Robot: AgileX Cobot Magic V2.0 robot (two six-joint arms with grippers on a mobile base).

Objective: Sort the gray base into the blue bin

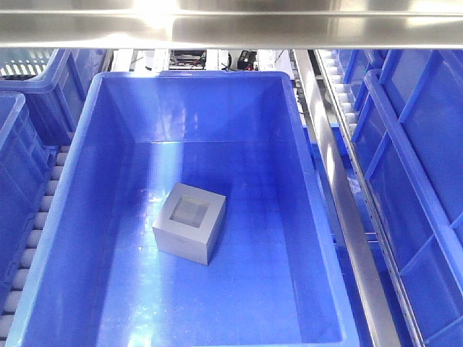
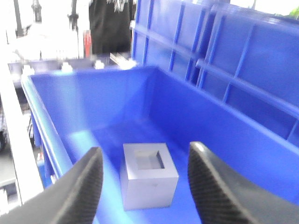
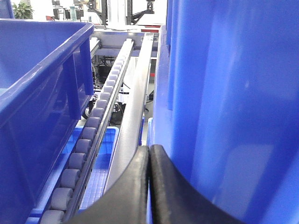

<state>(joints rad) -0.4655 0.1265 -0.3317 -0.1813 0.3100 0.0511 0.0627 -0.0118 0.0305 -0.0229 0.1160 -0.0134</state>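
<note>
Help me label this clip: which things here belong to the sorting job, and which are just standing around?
Job:
gray base
blue bin
left tool, open above the base

Bystanders:
neighbouring blue crates
roller rails
right tool, shut, outside the bin

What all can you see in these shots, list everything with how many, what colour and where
gray base: one, matte gray, on the floor of the blue bin, recess facing up
blue bin: one, bright blue, centre of the front view
neighbouring crates: several, blue, left and right of the bin
roller track: one, gray rollers, between crates in the right wrist view
left claw: one, black, open above the base, not touching it
right claw: one, black, shut, beside a crate wall
</note>
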